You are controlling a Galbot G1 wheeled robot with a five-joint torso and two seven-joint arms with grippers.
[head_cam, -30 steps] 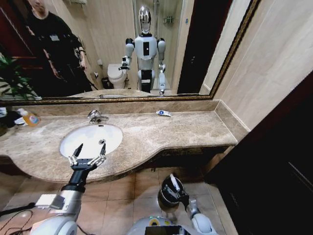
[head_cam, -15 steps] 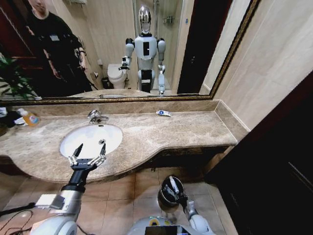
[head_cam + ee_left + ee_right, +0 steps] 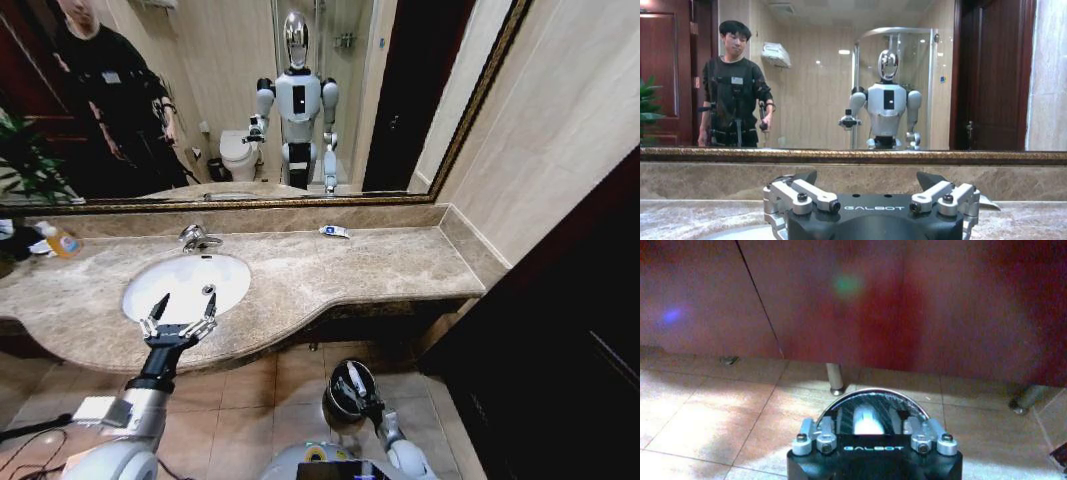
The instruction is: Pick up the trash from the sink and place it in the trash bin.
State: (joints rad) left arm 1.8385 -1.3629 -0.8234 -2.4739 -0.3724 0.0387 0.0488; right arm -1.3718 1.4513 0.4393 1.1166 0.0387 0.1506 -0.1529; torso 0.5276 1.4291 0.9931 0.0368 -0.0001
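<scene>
The white oval sink [image 3: 200, 275] is set in the marble countertop, with a chrome faucet [image 3: 198, 238] behind it. My left gripper [image 3: 186, 297] hovers open over the sink's front rim with nothing between its fingers; the left wrist view shows it [image 3: 867, 175] facing the mirror. A white-and-blue tube [image 3: 335, 231] lies on the counter by the back wall. On the floor stands the black trash bin [image 3: 330, 400]. My right gripper [image 3: 360, 394] reaches into its mouth, opening around a white piece of trash [image 3: 869, 424] above the bin's shiny rim [image 3: 873, 391].
An orange-labelled bottle [image 3: 60, 241] stands at the counter's far left near a plant [image 3: 25, 160]. A dark cabinet [image 3: 560, 330] rises on the right. Behind the bin in the right wrist view are a metal leg [image 3: 835, 377] and dark red panels. The floor is tiled.
The white piece in my right gripper has sunk lower into the bin, and that arm has shifted slightly. My left gripper has stayed still.
</scene>
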